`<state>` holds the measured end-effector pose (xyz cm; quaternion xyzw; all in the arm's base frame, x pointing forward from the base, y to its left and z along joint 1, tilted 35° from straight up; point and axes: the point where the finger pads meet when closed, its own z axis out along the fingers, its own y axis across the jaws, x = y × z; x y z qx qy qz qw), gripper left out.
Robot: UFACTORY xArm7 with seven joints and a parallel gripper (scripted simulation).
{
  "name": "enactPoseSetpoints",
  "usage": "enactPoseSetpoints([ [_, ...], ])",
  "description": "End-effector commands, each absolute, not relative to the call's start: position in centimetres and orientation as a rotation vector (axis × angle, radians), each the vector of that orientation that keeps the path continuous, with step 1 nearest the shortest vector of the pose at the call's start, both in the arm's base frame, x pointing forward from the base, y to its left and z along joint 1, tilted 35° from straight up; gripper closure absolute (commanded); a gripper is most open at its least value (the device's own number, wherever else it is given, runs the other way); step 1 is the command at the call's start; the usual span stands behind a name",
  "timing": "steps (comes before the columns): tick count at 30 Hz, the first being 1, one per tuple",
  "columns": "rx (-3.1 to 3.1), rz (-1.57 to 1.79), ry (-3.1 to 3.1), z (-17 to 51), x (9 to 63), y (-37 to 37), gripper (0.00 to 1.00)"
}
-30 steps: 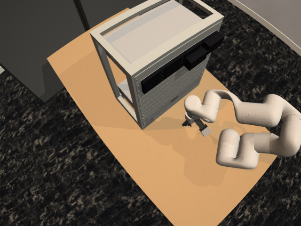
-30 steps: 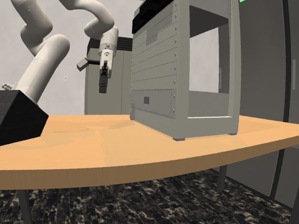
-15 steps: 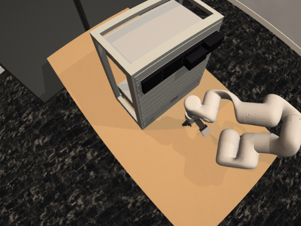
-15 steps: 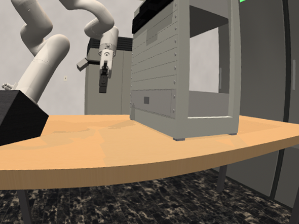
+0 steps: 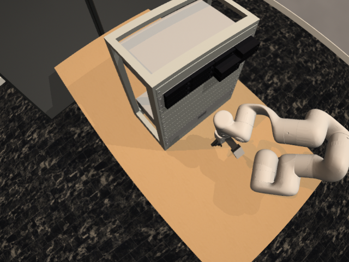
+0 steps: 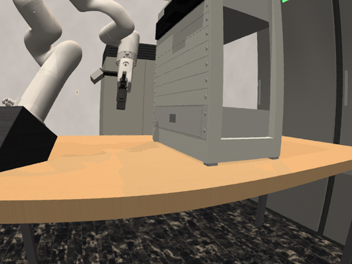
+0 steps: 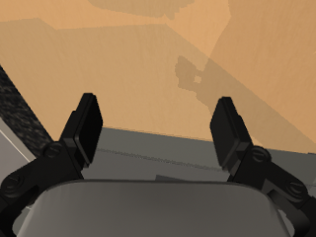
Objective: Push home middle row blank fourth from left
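The grey rack stands on the orange table, its front facing my arm. The black drive blanks form a band across the top of the front. One blank at the right end and another just left of it stand out clearly; I cannot tell their rows. The blanks also show at the top of the exterior view. My gripper is open and empty. It points down, in front of the rack's lower panels and well below the blanks. Its fingers show in the exterior view and the wrist view.
The arm's black base block sits at the table's near left. A grey cabinet stands behind the gripper, and dark cabinets stand behind the rack. The table's curved edge runs in front.
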<state>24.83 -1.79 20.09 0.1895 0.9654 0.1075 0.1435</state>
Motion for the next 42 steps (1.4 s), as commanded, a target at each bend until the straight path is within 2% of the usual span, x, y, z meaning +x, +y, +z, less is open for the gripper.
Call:
enactPoseSetpoints([
  [1, 0.552, 0.311, 2.781, 20.2, 24.9, -1.9, 0.0],
  [42, 0.914, 0.392, 2.778, 19.3, 23.4, -3.1, 0.0],
])
